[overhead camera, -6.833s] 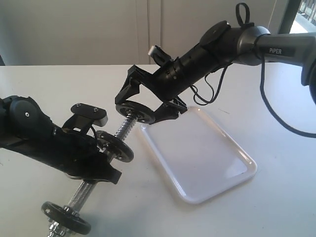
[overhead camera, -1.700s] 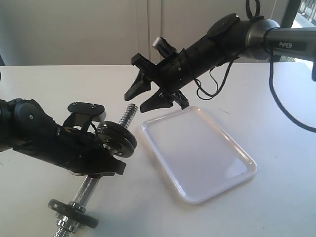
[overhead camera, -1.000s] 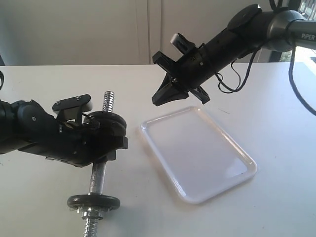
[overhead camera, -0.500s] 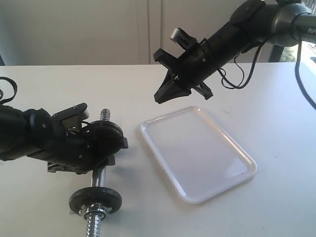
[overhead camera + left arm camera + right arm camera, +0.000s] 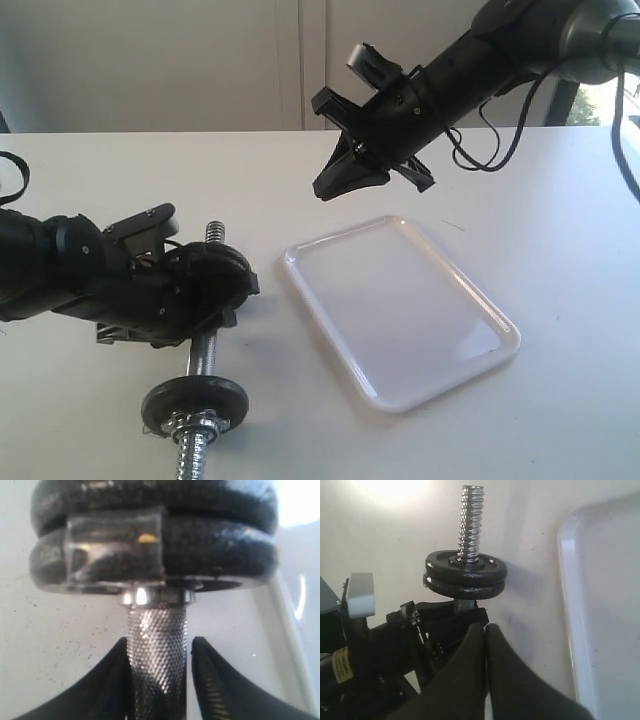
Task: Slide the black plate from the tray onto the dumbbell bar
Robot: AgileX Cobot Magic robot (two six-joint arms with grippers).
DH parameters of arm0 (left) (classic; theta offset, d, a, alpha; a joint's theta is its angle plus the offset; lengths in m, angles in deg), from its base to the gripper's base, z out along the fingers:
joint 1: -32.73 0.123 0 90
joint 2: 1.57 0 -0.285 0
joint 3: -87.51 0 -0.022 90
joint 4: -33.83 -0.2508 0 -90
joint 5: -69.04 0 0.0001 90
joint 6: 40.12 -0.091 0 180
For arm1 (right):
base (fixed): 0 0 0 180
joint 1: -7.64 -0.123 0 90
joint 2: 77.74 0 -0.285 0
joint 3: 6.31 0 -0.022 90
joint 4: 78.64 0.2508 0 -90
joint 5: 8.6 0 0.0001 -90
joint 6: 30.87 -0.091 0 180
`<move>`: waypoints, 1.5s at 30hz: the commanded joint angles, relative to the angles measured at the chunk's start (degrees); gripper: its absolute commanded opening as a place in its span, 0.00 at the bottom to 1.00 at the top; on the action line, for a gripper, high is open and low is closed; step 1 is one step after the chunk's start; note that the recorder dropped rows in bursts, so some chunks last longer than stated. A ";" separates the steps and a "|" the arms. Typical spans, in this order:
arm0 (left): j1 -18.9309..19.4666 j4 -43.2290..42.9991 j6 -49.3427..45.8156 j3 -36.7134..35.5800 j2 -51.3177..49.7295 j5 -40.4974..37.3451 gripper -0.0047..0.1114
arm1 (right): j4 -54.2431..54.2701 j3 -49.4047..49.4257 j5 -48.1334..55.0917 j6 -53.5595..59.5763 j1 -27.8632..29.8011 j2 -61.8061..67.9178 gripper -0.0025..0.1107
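Black plate (image 5: 490, 566) on dumbbell bar (image 5: 471, 520), stacked against inner disc (image 5: 465, 587), 9 o'clock of tray (image 5: 400, 310). Left gripper (image 5: 160, 642) straddles the bar, daylight one side: apart. Right gripper (image 5: 320, 190) pinched together, empty, tray's 11 o'clock. Likely release step; next, withdraw straight, no rolling the bar.

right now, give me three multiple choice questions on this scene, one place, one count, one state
1. In the exterior view, the tray lies where from the dumbbell bar? A left B right C on it
2. How many black discs are stacked near the bar's far end? A one B three C two
3. The right tool is: A shut, empty B shut on a disc C wide open
B, tray lies right of the bar; C, two discs stacked in the right wrist view; A, its fingers meet, nothing between.
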State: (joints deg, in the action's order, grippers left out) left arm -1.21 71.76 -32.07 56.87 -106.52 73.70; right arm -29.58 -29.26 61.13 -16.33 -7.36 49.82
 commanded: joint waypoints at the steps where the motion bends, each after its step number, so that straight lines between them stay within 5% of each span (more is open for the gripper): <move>1: 0.06 0.97 -0.57 1.41 2.23 2.42 0.54 | -0.51 -0.29 0.23 0.88 0.05 -0.90 0.02; 17: 0.06 0.97 -2.47 1.41 2.23 1.80 0.57 | -2.00 5.44 0.23 4.93 0.05 -1.13 0.02; 35: 1.40 0.53 -8.96 1.41 5.77 -1.44 0.57 | -24.21 5.60 -4.09 1.87 -4.33 -19.66 0.02; 41: 6.23 -0.87 -15.65 1.41 11.36 -10.94 0.28 | -27.76 7.07 -4.31 -1.33 -13.43 -20.32 0.02; 45: 8.29 -7.57 -15.98 1.41 13.21 -16.04 0.06 | -43.80 11.40 -11.58 -15.49 -23.23 -20.32 0.02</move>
State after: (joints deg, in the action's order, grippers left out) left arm 6.43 66.23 -47.48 58.32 -94.32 60.36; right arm -67.67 -19.76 52.80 -25.72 -27.03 29.80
